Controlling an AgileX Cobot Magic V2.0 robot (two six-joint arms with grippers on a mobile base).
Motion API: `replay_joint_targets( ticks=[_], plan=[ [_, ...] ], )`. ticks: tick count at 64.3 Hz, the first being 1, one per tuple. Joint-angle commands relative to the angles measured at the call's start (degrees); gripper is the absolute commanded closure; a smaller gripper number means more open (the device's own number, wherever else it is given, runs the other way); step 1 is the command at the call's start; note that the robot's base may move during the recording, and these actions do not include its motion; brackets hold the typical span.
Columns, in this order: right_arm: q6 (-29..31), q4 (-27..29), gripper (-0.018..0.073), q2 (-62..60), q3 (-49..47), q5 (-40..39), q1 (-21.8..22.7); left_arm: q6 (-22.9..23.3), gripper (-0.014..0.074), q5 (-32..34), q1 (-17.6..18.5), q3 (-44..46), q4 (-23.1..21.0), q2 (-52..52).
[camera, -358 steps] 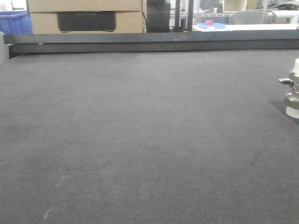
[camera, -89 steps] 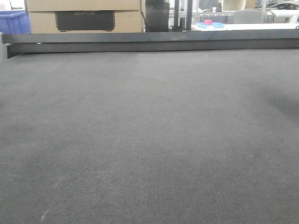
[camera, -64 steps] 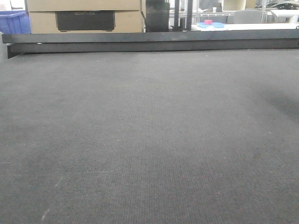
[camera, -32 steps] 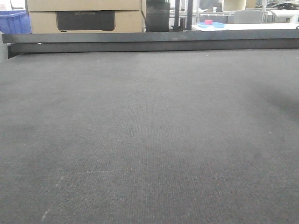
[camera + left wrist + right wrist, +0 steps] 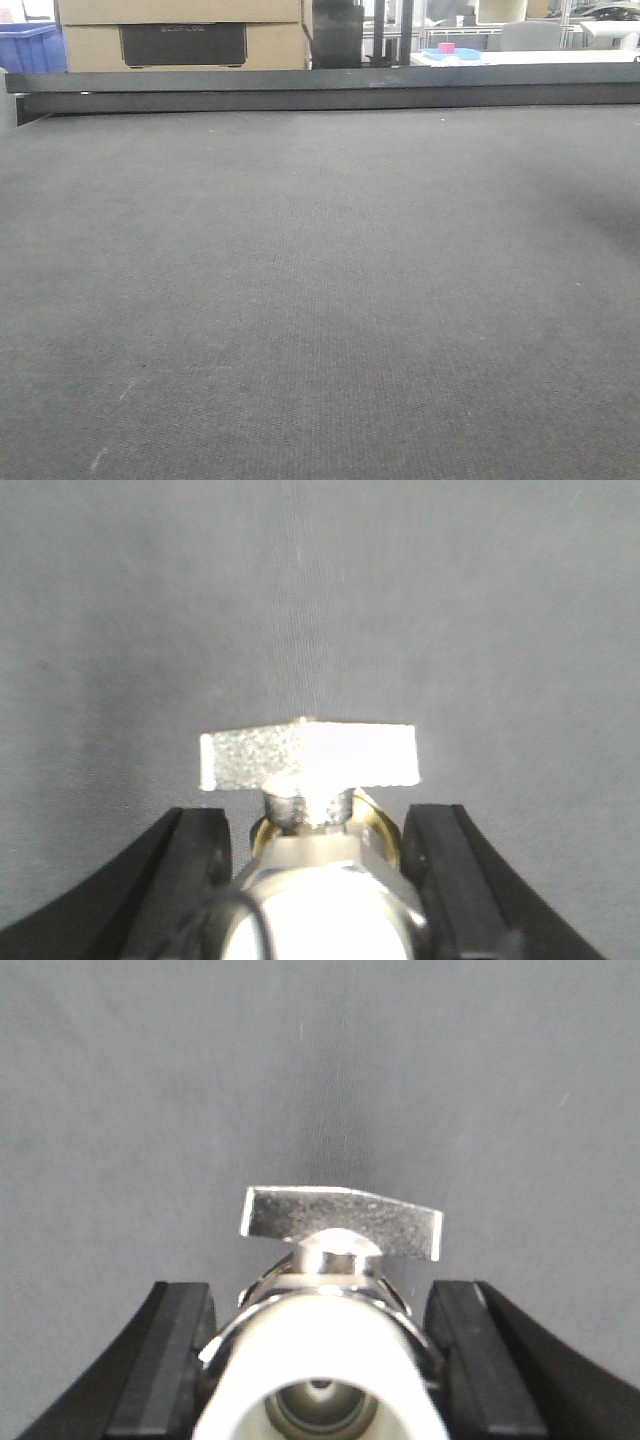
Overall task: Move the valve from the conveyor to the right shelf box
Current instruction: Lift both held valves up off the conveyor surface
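In the left wrist view a silvery valve (image 5: pixel 325 890) with a flat lever handle (image 5: pixel 308 753) sits between my black fingers (image 5: pixel 200 855). My left gripper (image 5: pixel 318 818) is shut on it above the dark grey conveyor (image 5: pixel 320 600). In the right wrist view a second valve (image 5: pixel 330 1360), with a whitish hollow end piece facing the camera, sits between my black fingers (image 5: pixel 175 1350). My right gripper (image 5: pixel 318 1290) is shut on it. In the front view the conveyor (image 5: pixel 320 300) carries no valve, and neither gripper shows there.
A black metal rail (image 5: pixel 320 90) runs along the belt's far edge. Behind it stand cardboard boxes (image 5: pixel 180 30), a blue bin (image 5: pixel 30 45) at the far left and a white table with a blue tray (image 5: pixel 450 52). The shelf box is out of view.
The valve that stood at the belt's right edge 5.6 s ago is gone from the front view. A faint shadow at the right of the belt has stayed much the same over the last second.
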State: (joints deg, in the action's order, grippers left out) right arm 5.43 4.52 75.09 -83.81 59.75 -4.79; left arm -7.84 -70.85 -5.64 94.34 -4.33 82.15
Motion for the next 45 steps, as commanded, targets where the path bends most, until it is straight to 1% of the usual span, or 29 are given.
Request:
replay_joint_targets(
  ticks=[1, 18, 45],
  plan=[
    [-1.13, -0.16, 0.0711, -2.20, -1.60, -2.46, 0.10, 0.74, 0.0707, 0.89, 0.32, 0.76, -0.44, -3.65],
    [-2.17, -0.16, 0.0711, -5.37, -1.96, -3.65, 0.10, 0.97, 0.0707, 0.89, 0.32, 0.76, -0.54, -8.12],
    [-2.31, -0.16, 0.0711, -6.14, -2.51, -4.05, 0.10, 0.97, 0.0707, 0.89, 0.32, 0.76, -0.43, -8.27]
  ],
)
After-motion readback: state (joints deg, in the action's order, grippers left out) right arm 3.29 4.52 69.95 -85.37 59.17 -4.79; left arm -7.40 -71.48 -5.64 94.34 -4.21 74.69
